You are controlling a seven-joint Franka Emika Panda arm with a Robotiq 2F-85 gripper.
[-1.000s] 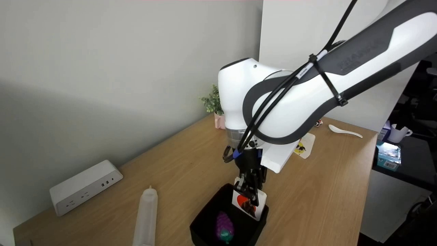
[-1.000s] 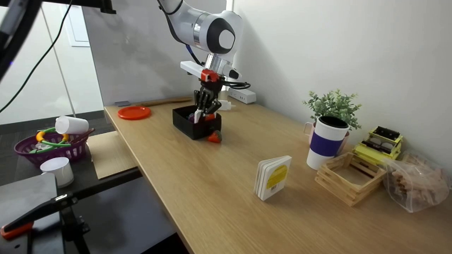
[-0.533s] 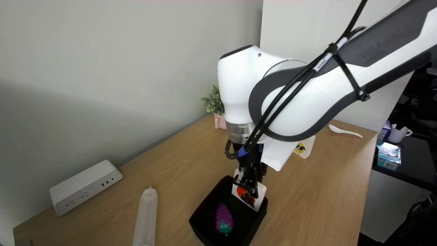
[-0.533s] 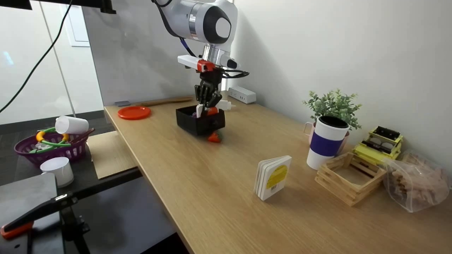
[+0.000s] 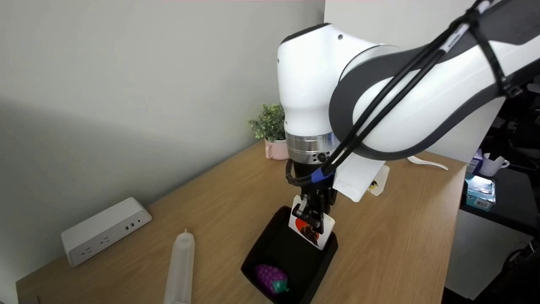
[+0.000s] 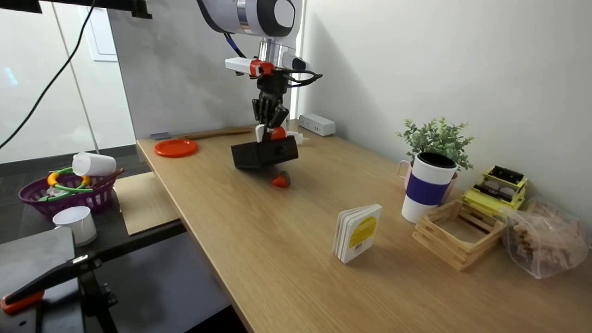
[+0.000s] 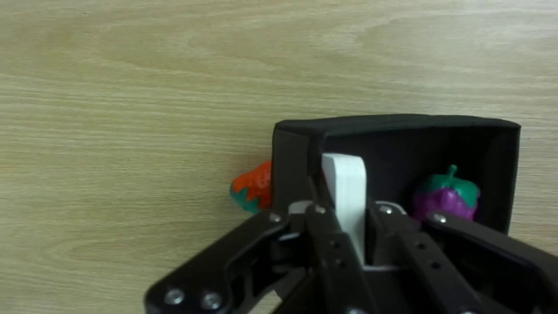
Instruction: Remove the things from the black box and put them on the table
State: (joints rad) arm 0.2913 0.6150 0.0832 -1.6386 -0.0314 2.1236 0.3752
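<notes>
Wooden table (image 6: 300,222), white book (image 7: 351,187) tight between jaws, partly in tilted black box (image 6: 259,155).

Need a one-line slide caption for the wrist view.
Gripper pinching a white book partly inside the black box, purple fruit within, strawberry outside.

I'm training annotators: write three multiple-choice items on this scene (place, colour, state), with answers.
1. The red toy strawberry lies on: A) a plate; B) the light-brown wooden table; C) the floor.
2. Body colour of the bumpy toy fruit in the shallow black box? A) yellow; B) white; C) purple.
3. The black gripper is: A) shut on a thick white card; B) wide open; C) shut, empty.

B: it rests on bare wood. C: its lobes show purple. A: the card sits between its jaws.
</notes>
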